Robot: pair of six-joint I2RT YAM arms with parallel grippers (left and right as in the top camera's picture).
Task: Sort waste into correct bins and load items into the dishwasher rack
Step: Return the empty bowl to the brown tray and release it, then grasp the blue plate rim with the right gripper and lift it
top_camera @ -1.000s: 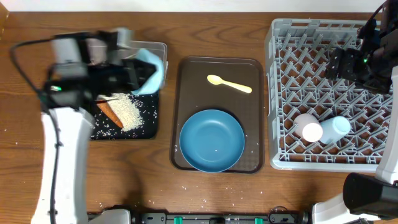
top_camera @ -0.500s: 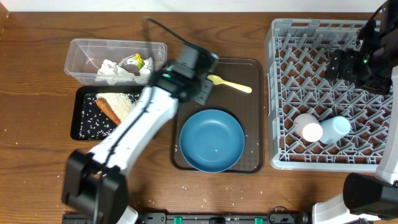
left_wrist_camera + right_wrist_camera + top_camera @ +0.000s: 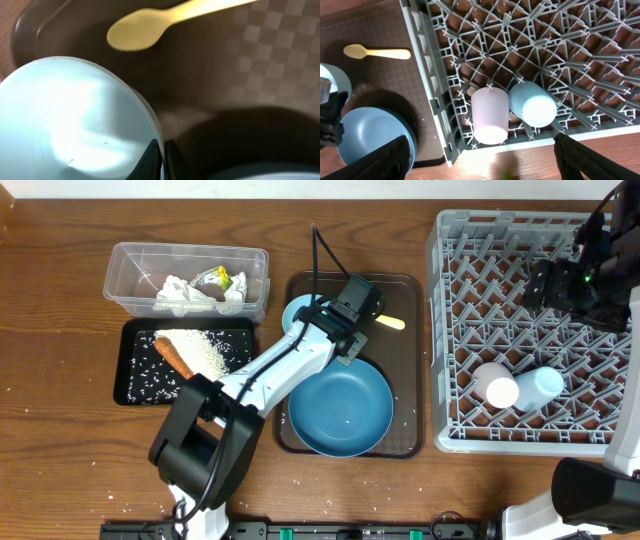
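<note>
Tub (image 3: 120,265): far left on the counter (image 3: 60,430), with tissue (image 3: 172,288) and wrapper (image 3: 218,278) inside.
Black tray (image 3: 135,380): just in front of the tub; the carrot (image 3: 175,360) lies in it, with rice (image 3: 205,350) heaped against it.
Bowl (image 3: 70,120): at the brown tray's (image 3: 400,350) back left corner. Lifted or resting, can't tell.
Left tool (image 3: 161,155): clamped tight on the bowl's rim!
Spoon (image 3: 145,30): flat on the brown tray, just right of the bowl.
Plate (image 3: 340,405): sitting at the front of the brown tray.
Rack (image 3: 500,260): over on the right, with the pink cup (image 3: 490,117) and blue cup (image 3: 532,104) on their sides, touching, near the front edge.
Right tool (image 3: 480,137): fingers wide apart, gripping nothing, hanging above the rack.
</note>
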